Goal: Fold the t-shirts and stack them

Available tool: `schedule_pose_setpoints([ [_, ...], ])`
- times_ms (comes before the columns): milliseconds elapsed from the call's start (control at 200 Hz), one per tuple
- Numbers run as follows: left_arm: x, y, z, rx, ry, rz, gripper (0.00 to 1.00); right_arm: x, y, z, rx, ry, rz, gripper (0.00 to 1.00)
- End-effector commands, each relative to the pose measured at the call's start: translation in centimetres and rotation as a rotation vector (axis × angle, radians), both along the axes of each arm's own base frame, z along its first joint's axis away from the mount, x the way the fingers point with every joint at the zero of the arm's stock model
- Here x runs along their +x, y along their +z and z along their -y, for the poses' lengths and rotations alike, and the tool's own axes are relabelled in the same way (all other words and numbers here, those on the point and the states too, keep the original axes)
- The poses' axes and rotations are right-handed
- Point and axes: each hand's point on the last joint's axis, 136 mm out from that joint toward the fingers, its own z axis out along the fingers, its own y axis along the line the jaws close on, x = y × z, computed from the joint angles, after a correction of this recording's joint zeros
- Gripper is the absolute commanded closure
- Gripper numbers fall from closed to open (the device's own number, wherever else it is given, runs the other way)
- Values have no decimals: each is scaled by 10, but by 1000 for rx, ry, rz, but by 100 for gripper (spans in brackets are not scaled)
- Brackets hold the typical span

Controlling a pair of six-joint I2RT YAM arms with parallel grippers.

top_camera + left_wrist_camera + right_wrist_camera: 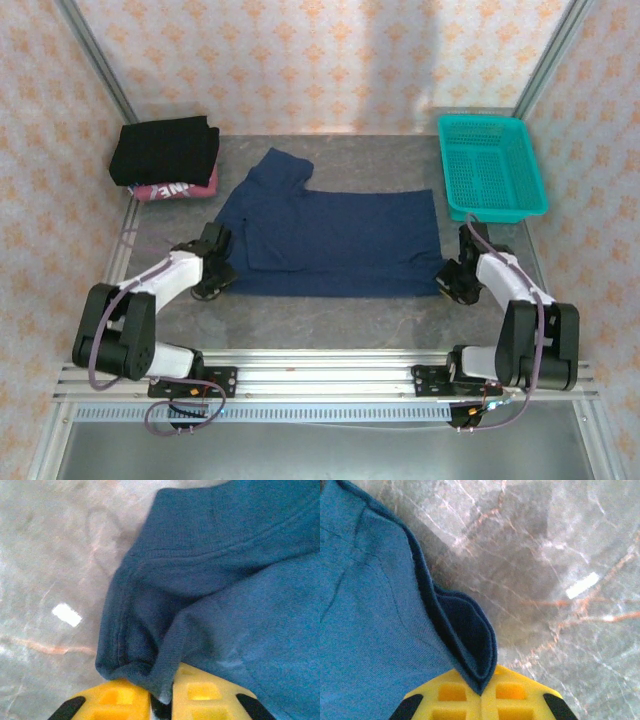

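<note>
Left wrist: left claw point(160, 692) pinches navy t-shirt point(225, 580).
Right wrist: right claw point(481, 687) likewise.
Risk: shallow bite, hem slips.

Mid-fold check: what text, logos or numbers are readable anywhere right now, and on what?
"NE": white letters on the pink t-shirt, at the edge showing beneath the black t-shirt; the rest is covered, and the reading is unsure at this size.
Nothing to read on the navy t-shirt as it lies.
Nothing to read on the teal basket.
</note>
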Motion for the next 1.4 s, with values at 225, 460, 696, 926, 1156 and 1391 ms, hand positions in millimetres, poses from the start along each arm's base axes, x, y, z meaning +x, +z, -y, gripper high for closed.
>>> schedule_pose_setpoints([
  [225, -39, 72, -5, 28, 107, 115, 35, -10, 59, -11, 55, -57, 85, 49],
  [460, 27, 105, 58, -236, -7, 268, 31, 22, 105, -47, 168, 165, 249, 26],
  [696, 55, 42, 92, -328, 15, 154, 53, 39, 127, -67, 210, 334, 346, 14],
  [926, 60, 27, 83, -234, 37, 105, 56, 38, 135, -74, 236, 343, 395, 8],
  [1156, 67, 16, 80, -201, 48, 96, 62, 37, 136, -75, 243, 345, 398, 8],
  [1391, 80, 18, 78, -171, 38, 114, 70, 37, 145, -80, 267, 372, 439, 8],
])
